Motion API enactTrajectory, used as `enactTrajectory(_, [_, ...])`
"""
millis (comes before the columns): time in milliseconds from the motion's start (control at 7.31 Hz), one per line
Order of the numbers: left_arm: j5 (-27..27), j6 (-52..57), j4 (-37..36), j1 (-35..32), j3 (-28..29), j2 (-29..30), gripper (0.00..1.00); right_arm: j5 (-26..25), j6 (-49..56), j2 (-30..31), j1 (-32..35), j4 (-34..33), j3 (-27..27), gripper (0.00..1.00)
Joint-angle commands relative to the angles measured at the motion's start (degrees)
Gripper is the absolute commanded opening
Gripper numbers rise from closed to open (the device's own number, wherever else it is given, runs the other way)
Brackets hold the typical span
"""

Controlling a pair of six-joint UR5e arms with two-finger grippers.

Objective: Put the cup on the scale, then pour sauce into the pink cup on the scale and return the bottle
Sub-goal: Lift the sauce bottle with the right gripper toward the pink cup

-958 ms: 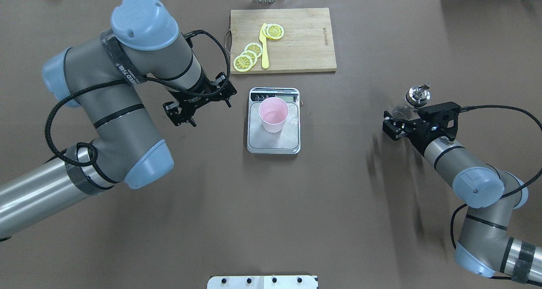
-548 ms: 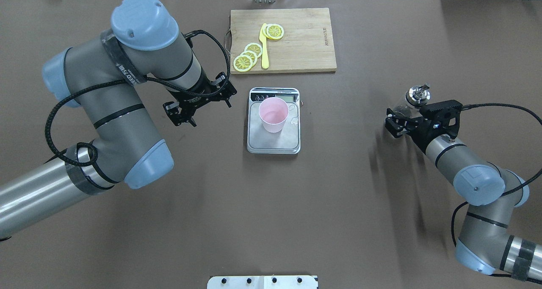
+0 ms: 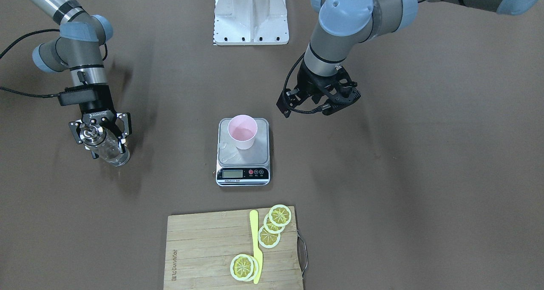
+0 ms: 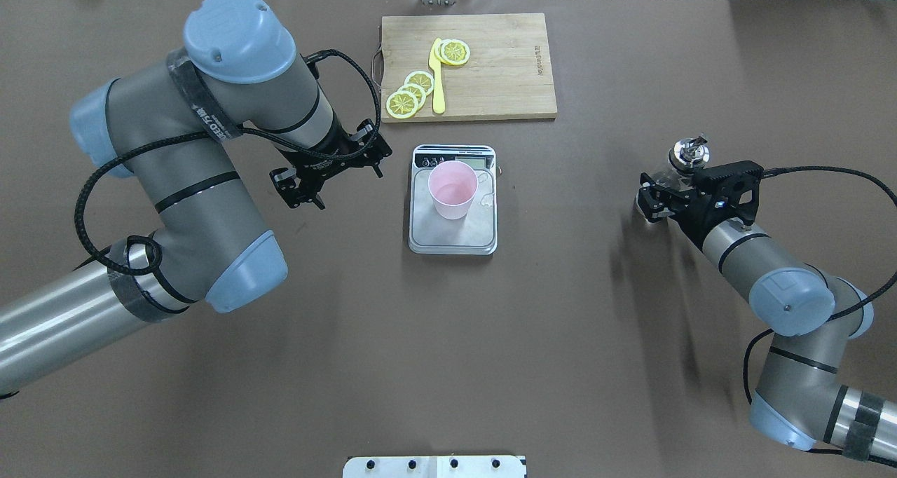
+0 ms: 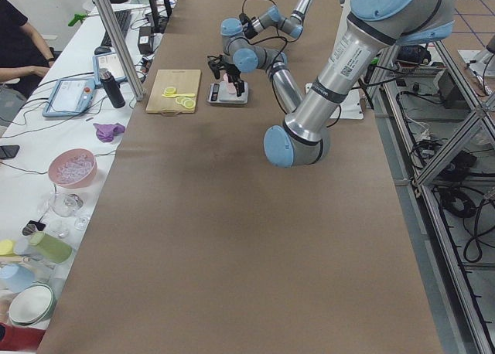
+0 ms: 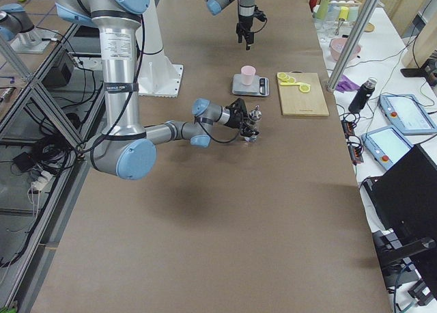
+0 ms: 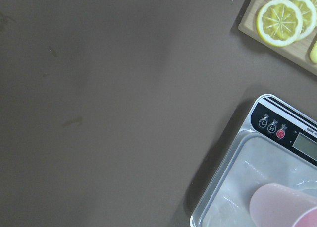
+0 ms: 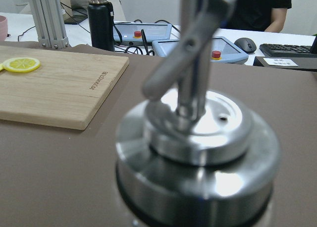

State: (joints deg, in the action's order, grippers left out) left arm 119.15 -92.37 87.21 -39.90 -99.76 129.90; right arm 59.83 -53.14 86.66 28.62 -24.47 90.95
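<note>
Pink cup (image 4: pixel 453 189) on scale (image 4: pixel 452 237)

— Where is the cup?
— The pale pink cup (image 4: pixel 453 189) stands upright, mouth up, on the scale (image 4: pixel 453 241), near the middle of the platform.
— And the scale?
— It lies flat at the middle of the worktop (image 4: pixel 560 324), with its display and round buttons along the far edge.
— Any sauce?
— The sauce (image 4: pixel 486 199) shows as clear, glinting smears on the platform just right of the cup. How full the cup is I cannot tell.
— The bottle?
— The clear glass bottle (image 3: pixel 113 152), with its silver pour-spout cap, stands upright on the worktop, well to the right of the scale.
</note>
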Motion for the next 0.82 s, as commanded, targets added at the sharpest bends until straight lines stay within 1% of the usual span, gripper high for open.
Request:
enactTrajectory(0, [0.03,0.0,0.06,0.0,0.0,0.0,0.98,0.64,2.86,-2.53,2.48,-2.92,1.24,0.0])
enactTrajectory(137, [0.03,0.0,0.06,0.0,0.0,0.0,0.97,3.6,3.48,-5.16,4.84,-5.99,3.86,0.0])
enactTrajectory(274, [0.03,0.0,0.06,0.0,0.0,0.0,0.98,6.42,3.49,-6.14,6.6,-13.85,9.28,0.0])
enactTrajectory(411, [0.03,0.0,0.15,0.0,0.0,0.0,0.97,6.44,3.4,-10.76,7.32,-25.77,14.82,0.0])
enactTrajectory(548, [0.03,-0.09,1.11,0.0,0.09,0.0,0.98,6.36,3.05,-15.33,7.41,-36.15,17.57,0.0])
enactTrajectory(684, [0.03,-0.09,1.47,0.0,0.17,-0.09,0.97,6.27,3.05,-17.12,7.32,-39.48,18.12,0.0])
